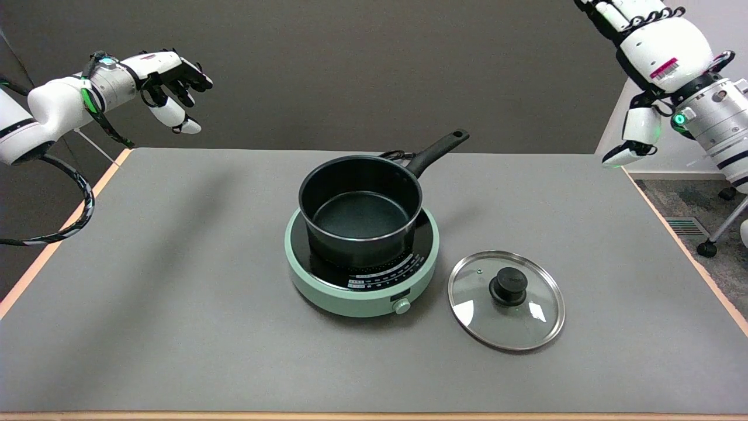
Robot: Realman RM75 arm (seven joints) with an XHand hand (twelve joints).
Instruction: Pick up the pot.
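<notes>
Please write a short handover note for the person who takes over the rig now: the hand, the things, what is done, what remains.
Right hand: in the air at the upper right, past the table's far right corner, holding nothing that shows; whether its fingers are spread cannot be told.
Pot: uncovered, on the green cooker mid-table; its handle points to the far right, toward the hand.
Lid: flat on the table, right of the cooker, apart from it.
Done: nothing yet; the pot is untouched.
Left: reach the handle, grip it, lift the pot.

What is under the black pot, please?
The pot stands on a green induction cooker. Its dark top and control markings show in front; the part beneath the pot is covered.
</notes>
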